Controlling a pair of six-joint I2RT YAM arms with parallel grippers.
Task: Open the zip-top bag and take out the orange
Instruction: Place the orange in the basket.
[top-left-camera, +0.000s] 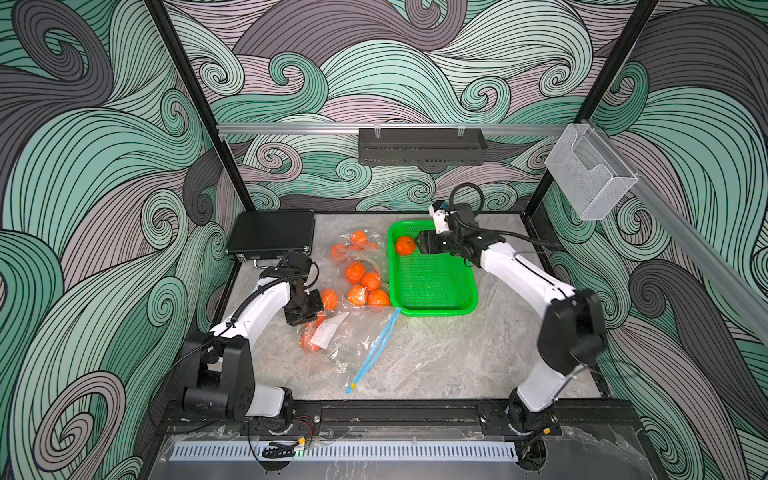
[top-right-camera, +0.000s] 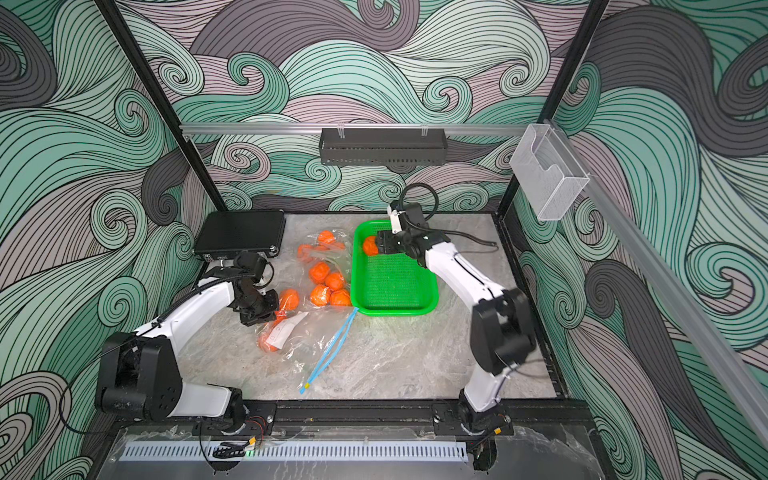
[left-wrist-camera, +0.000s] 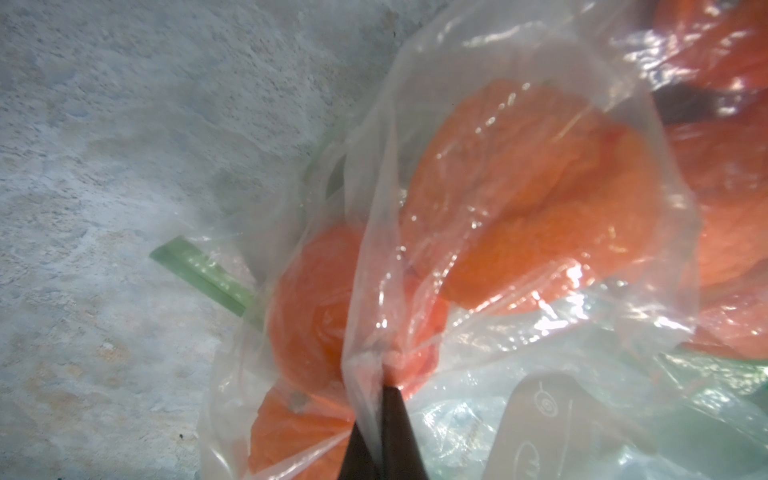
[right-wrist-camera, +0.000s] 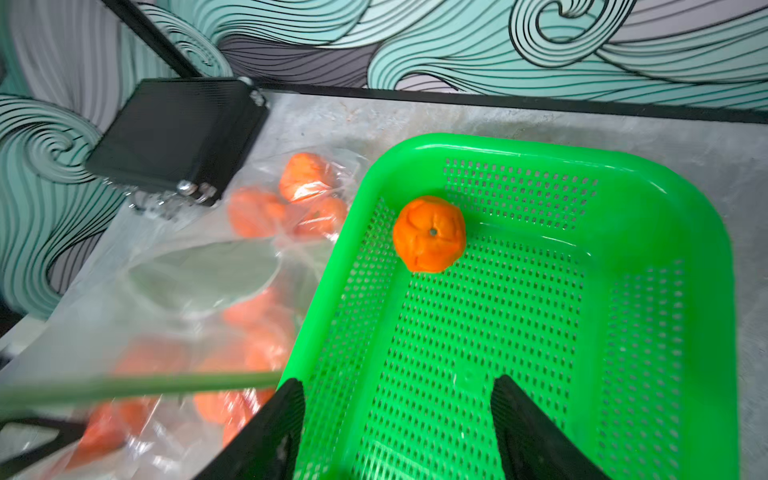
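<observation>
Grey marbled tabletop (top-left-camera: 457, 357), wave-patterned walls all round; orange out of bag, sitting in basket.
Orange (top-left-camera: 405, 245) in upper-left corner of green basket (top-left-camera: 432, 309), centre of frame in both top views. Right gripper (right-wrist-camera: 399, 381) just beside fruit, not touching, jaws spread wide, holding nothing. Left gripper (left-wrist-camera: 380, 395) pinched tight on clear film of zip-top bag (top-left-camera: 353, 345), lower centre-left. Blue zip strip (top-left-camera: 374, 353) parted, trailing down-frame. More oranges (top-left-camera: 365, 282) bagged left of basket. Black case (top-left-camera: 272, 235) upper left.
</observation>
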